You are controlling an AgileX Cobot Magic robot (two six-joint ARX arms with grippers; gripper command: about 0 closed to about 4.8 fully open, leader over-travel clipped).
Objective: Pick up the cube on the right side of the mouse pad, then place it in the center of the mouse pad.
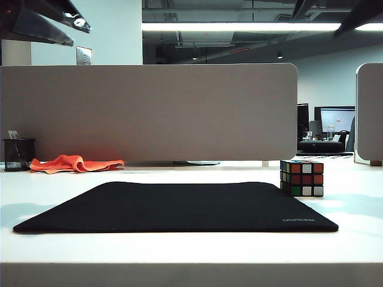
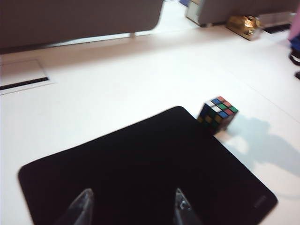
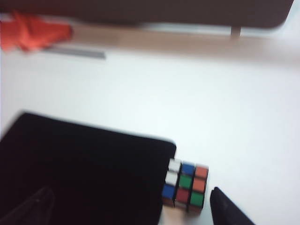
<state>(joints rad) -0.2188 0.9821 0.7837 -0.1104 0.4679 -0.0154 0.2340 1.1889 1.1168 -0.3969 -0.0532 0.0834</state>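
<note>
1. Right gripper (image 3: 136,206) hangs above the right end of the mouse pad (image 3: 84,173) with its jaws spread wide and nothing in them; one dark finger is over the mat, the other over bare table just past the cube (image 3: 186,185).
2. Left gripper (image 2: 131,208) is spread apart too, empty, both pale fingertips over the black mat.
3. Exterior view barely shows either gripper, just dark arm parts (image 1: 51,21) poking in at the top corners, so the wrist cams do all the work here.
4. That same front view shows the cube sitting flat on the white table (image 1: 179,251), right up against the mat's far right corner, and the grey UGREEN lettering (image 1: 298,220) at the near right corner.
5. Right wrist cam is pretty blurry, but the cube's colours still read fine.
6. Other stuff: an orange cloth (image 1: 75,163) and a black mesh cup (image 1: 18,154) back left by the grey divider (image 1: 149,113). All well apart from the cube.
</note>
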